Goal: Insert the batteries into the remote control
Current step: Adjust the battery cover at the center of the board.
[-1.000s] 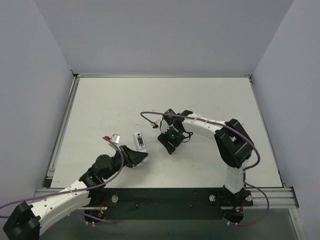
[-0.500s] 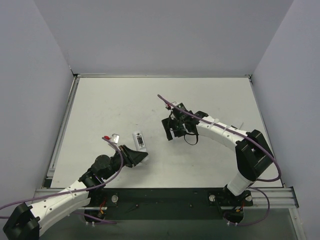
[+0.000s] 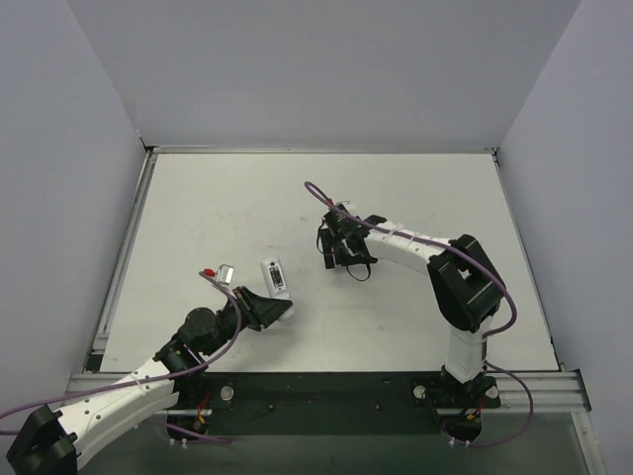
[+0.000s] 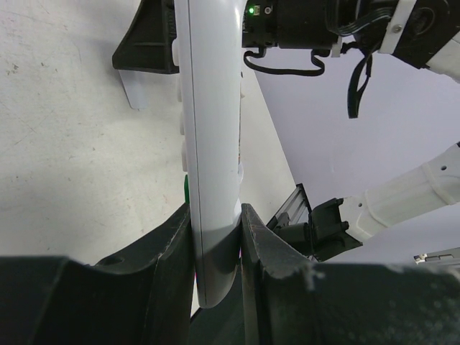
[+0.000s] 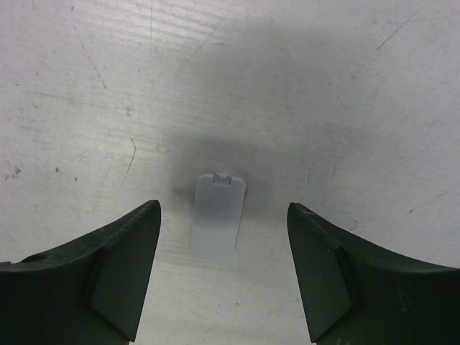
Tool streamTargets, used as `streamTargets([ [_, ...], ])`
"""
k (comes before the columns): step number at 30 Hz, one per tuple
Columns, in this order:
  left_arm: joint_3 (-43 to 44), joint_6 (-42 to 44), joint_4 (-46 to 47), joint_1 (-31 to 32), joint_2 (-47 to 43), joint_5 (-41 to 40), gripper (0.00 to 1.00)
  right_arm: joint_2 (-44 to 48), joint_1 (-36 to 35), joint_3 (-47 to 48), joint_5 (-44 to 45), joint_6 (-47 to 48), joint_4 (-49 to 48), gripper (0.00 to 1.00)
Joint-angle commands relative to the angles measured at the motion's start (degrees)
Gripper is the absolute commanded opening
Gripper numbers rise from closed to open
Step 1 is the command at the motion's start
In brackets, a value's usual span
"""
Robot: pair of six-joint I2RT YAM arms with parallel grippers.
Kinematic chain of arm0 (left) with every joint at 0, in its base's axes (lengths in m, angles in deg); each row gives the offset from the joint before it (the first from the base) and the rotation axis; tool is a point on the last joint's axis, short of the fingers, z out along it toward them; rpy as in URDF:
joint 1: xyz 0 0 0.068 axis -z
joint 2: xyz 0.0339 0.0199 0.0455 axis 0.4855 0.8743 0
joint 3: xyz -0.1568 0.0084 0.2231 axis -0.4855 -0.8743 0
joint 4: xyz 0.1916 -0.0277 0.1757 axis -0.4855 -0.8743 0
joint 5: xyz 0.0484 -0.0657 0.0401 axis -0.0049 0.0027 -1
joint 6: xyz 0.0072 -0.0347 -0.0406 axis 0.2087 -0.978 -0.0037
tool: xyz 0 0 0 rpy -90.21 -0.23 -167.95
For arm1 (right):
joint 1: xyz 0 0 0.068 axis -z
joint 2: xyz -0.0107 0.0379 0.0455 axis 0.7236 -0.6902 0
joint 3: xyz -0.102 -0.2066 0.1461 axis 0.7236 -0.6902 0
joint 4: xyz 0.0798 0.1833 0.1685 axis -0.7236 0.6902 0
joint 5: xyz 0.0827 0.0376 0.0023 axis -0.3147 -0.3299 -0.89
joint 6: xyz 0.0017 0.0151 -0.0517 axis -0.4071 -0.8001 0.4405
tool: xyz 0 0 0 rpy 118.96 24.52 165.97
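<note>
Nearest, the left gripper [image 4: 215, 223] clamps the remote control [image 4: 208, 108] edge-on between its jaws, likely steadying it for loading. Farther out, the right gripper [image 5: 223, 208] hangs with jaws spread above the table [image 5: 323, 86], the white cover [image 5: 218, 223] centred between them, probably for pickup. No batteries show.

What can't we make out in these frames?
Batteries: none discernible anywhere; the top view is too small to show whether the remote holds any.
Remote's faces: the left wrist view sees it edge-on, clamped in the left gripper.
Cover: hidden under the right gripper in the top view; only the wrist views show it.
</note>
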Motion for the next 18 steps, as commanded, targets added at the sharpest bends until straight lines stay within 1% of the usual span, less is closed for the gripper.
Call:
streamTargets([
  [1,-0.4,0.0,2.9,-0.1,-1.8,0.3,0.00,-1.7,-0.3,3.9,4.4,-2.2,2.0,0.65],
  [2,-0.5,-0.1,2.8,-0.1,-1.9,0.2,0.00,-2.5,-0.3,4.0,4.4,-2.3,2.0,0.62],
  [4,-0.6,-0.1,2.7,-0.2,-2.2,0.2,0.00,-3.4,-0.3,4.8,4.4,-2.4,2.0,0.59],
  [6,-0.5,-0.1,2.7,-0.1,-2.1,0.2,0.00,-4.5,-0.3,5.0,4.9,-2.6,2.0,0.59],
  [13,-0.4,0.0,3.5,-0.2,-1.0,0.4,0.00,-5.7,-0.4,4.9,5.1,-2.8,1.8,0.51],
  [14,-0.4,0.0,3.6,-0.1,-0.8,0.4,0.00,-6.0,-0.3,4.9,5.0,-2.9,1.8,0.49],
  [17,-0.2,0.0,4.0,-0.1,-0.3,0.4,0.00,-6.8,-0.3,4.9,4.9,-2.6,1.5,0.45],
  [18,-0.2,0.0,4.1,-0.1,-0.1,0.6,0.00,-6.9,-0.4,4.8,4.9,-2.7,1.3,0.45],
])
